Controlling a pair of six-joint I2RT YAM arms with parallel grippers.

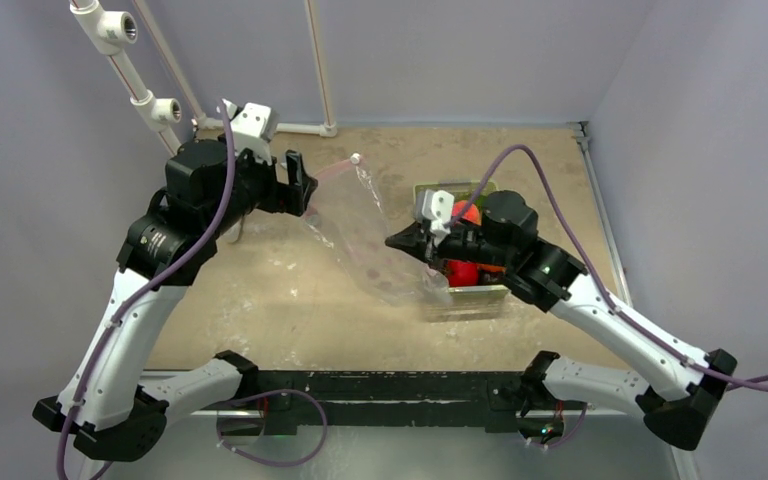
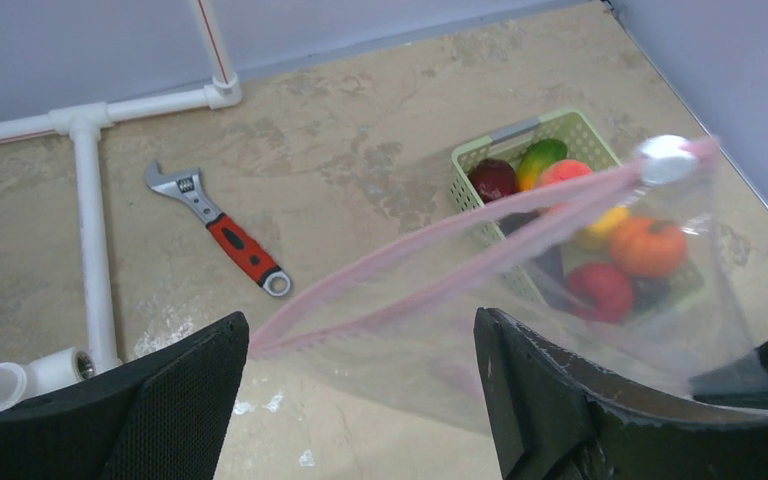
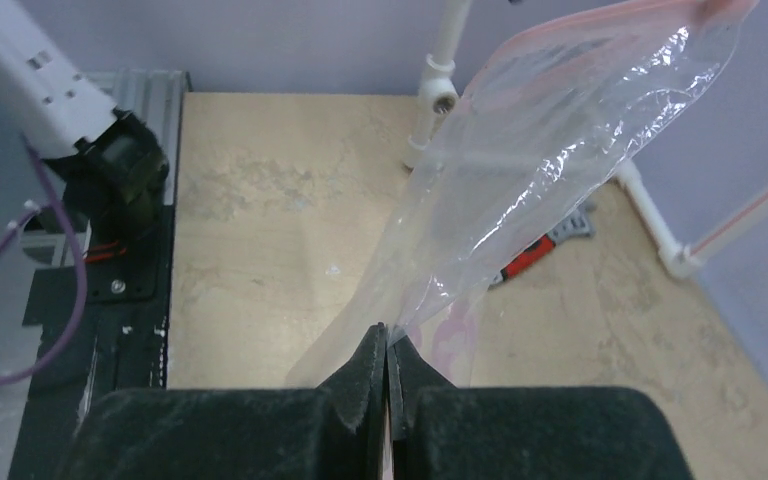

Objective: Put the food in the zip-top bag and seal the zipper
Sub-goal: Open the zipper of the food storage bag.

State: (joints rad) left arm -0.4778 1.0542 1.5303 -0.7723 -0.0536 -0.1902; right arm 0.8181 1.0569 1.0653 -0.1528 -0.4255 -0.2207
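The clear zip-top bag (image 1: 365,235) hangs stretched between both arms. Its pink zipper (image 2: 480,250) runs from my left fingers up to a white slider (image 2: 665,160). My left gripper (image 2: 360,322) is open, its fingers either side of the zipper's near end (image 1: 305,185). My right gripper (image 3: 388,345) is shut on the bag's side edge (image 1: 392,242), and the bag (image 3: 560,150) rises away from it. The food sits in a pale green basket (image 2: 515,140): a dark round piece (image 2: 493,178), an orange pumpkin-like piece (image 2: 648,247) and a red tomato (image 2: 600,290), seen through the plastic.
A red-handled wrench (image 2: 225,228) lies on the table at the left, beyond the bag. White pipes (image 2: 90,200) run along the far-left edge. The basket (image 1: 460,300) lies under my right arm. Purple walls close in the table.
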